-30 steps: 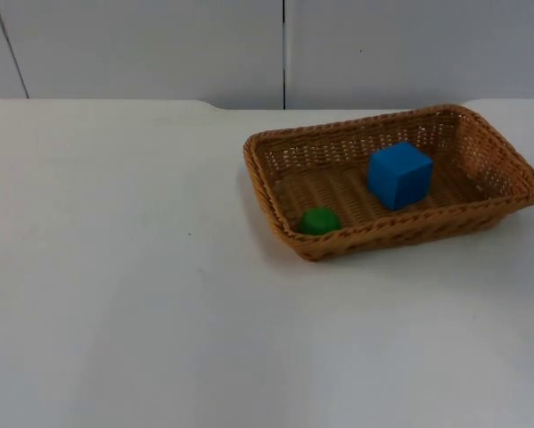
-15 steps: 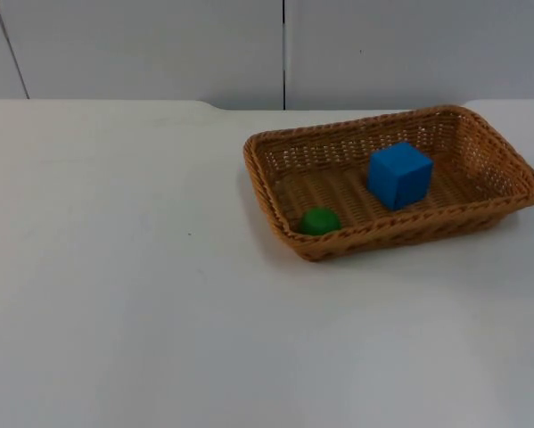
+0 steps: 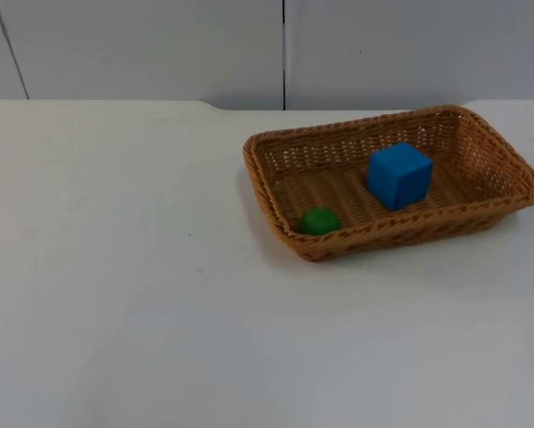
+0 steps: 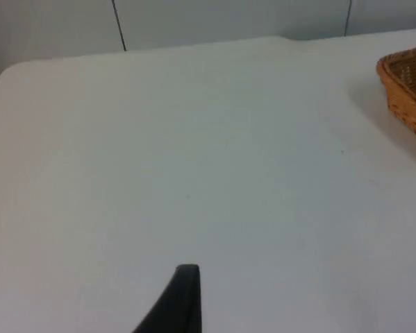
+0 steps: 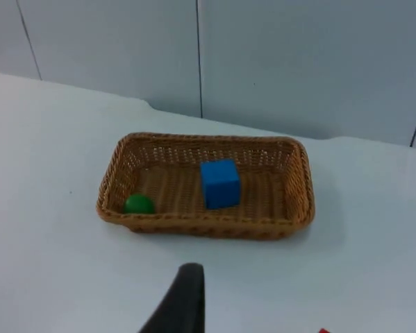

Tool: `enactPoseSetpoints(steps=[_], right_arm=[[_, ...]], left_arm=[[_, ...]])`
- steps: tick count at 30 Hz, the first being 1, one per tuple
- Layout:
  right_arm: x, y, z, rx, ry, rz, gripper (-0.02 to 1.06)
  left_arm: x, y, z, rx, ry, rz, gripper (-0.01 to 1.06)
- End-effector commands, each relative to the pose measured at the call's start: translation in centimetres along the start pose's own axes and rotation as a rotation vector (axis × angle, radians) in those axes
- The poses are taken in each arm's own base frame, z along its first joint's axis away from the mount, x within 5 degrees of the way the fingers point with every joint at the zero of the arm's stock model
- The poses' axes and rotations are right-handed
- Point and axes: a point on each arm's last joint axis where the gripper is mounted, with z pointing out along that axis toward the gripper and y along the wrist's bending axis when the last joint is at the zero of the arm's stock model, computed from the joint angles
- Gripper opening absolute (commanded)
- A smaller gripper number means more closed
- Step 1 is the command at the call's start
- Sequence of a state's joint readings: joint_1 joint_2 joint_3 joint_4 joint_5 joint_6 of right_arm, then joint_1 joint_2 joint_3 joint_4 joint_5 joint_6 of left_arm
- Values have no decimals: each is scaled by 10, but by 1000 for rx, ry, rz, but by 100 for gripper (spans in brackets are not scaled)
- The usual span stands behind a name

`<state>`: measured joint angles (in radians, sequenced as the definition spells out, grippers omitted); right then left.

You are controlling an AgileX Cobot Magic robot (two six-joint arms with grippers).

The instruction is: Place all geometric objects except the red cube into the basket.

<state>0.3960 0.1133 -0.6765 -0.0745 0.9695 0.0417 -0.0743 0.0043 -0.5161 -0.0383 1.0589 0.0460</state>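
basket status from my end: brown woven wicker basket (image 3: 503,209) sits on the white table top (image 3: 124,294), right of centre, near the grey partition wall (image 3: 142,45). blue cube (image 3: 399,175) rests on the basket floor about mid-basket. green ball (image 3: 319,221) lies in the basket's near-left corner, against the rim, apart from the cube. right wrist camera looks at the same basket (image 5: 291,208) with blue cube (image 5: 219,183) and green ball (image 5: 139,204) inside; i also see a small red bit (image 5: 323,331) at the frame edge on the table, too little to identify. left wrist camera catches one end of the basket (image 4: 409,94). left gripper and right gripper both wait off the work area; i can't tell how far open either is.
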Motion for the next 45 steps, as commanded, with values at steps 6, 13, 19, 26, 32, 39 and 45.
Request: enactPoseSetpoints(steps=[6,13,19,26,32,39,45], right_arm=[[21,-2,-20,17,8,-4,90],[36,-4,-15,34,139,-12,90],[49,-3,2,40,191,-25,90],[53,-2,14,29,156,-30,90],[53,-2,14,28,158,-29,90],[53,-2,14,28,158,-29,90],[53,-2,14,28,158,-29,104]], left_arm=[[4,0,3,-9,21,-16,105],[6,2,4,-24,33,-37,105],[6,2,4,-24,33,-37,105],[6,2,4,-24,33,-37,105],[6,2,4,-24,33,-37,105],[6,2,4,-24,33,-37,105],[6,2,4,-24,33,-37,105]])
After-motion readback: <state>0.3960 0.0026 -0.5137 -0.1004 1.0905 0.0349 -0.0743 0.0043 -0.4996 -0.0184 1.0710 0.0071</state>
